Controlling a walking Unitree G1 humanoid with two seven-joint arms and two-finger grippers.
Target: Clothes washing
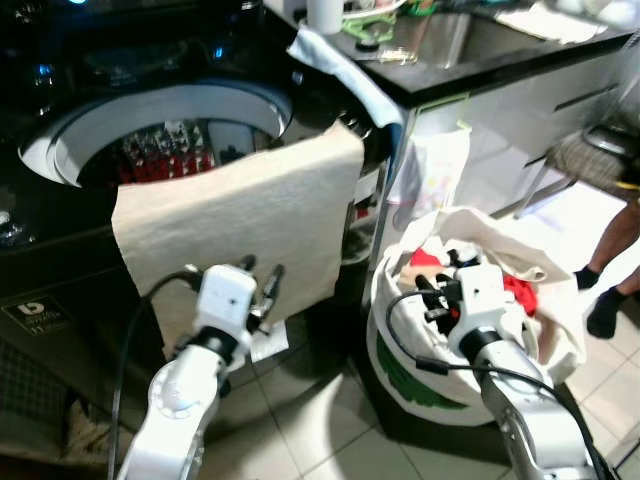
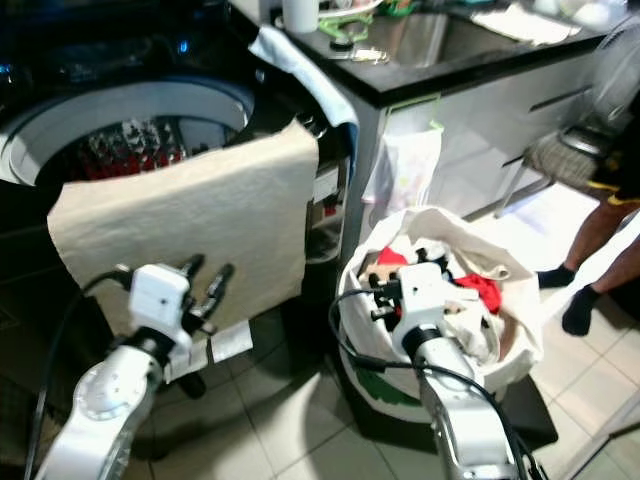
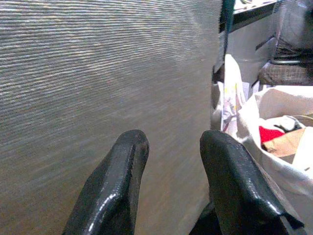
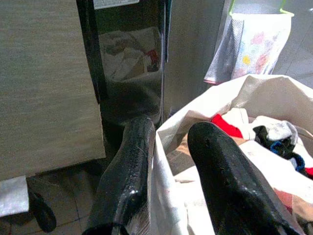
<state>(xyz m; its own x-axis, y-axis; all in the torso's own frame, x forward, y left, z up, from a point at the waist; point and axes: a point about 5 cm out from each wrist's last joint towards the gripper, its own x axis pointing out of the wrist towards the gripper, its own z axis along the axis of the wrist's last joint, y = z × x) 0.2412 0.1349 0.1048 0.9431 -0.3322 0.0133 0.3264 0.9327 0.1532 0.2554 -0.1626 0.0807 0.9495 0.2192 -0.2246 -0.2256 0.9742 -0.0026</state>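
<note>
A beige cloth [image 1: 240,215] hangs over the front edge of the black top-loading washing machine [image 1: 60,250], whose drum [image 1: 160,140] is open with red items inside. My left gripper [image 1: 262,268] is open right in front of the cloth's lower part, with nothing between its fingers [image 3: 117,181]. To the right, a white laundry bag [image 1: 400,370] on the floor holds mixed clothes, among them a red garment [image 1: 520,293]. My right gripper [image 1: 432,298] hovers at the bag's near-left rim, open, and the rim's white edge [image 4: 164,161] runs between its fingers.
A blue cloth [image 1: 340,65] lies over the machine's right corner. Behind it is a dark counter with a sink [image 1: 470,40], and a flowered towel [image 1: 435,170] hangs on its side. A person's legs [image 1: 605,270] are at the far right. Tiled floor [image 1: 310,420] lies between machine and bag.
</note>
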